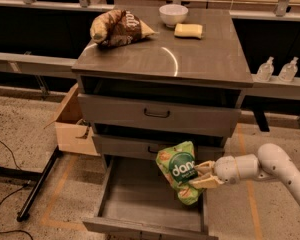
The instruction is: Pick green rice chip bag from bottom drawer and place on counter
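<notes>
The green rice chip bag (180,171), light green with a dark round logo and white lettering, hangs in the air over the right side of the open bottom drawer (140,204). My gripper (204,174) reaches in from the right on a white arm and is shut on the bag's right edge. The bag is lifted above the drawer's grey floor, in front of the middle drawer. The counter (190,54) is the shiny grey top of the cabinet, well above the bag.
On the counter lie a brown-and-tan snack bag (119,28), a white bowl (173,14) and a yellow sponge (188,30). A cardboard box (72,124) sits left of the cabinet. Two bottles (277,69) stand on a ledge at right. A black stand leg (40,184) crosses the floor at left.
</notes>
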Robot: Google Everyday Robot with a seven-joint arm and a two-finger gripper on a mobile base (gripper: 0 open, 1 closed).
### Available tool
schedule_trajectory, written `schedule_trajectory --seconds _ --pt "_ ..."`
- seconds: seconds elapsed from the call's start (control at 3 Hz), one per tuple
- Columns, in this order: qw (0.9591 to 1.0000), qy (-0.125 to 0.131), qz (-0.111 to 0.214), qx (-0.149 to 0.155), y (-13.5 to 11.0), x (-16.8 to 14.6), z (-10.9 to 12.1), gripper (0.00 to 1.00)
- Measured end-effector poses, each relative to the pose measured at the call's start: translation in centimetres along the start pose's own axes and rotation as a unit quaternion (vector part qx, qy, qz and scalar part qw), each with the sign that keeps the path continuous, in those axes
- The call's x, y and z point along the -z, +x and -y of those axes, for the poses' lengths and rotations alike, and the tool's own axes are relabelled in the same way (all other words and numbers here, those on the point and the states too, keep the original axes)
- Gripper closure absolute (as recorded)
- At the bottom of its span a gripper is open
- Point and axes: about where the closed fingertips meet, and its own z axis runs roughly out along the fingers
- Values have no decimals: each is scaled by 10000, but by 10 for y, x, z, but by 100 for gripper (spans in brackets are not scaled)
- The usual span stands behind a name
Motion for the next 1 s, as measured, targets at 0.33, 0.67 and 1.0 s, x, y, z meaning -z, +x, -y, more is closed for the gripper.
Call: schedule_trajectory --seconds 0.33,0.67,1.0 --pt "9983 -85 412 409 -44 12 -1 100" --pt "9923 -394 683 959 -100 20 -1 100" --pt "9875 -523 745 1285 -152 30 -5 100"
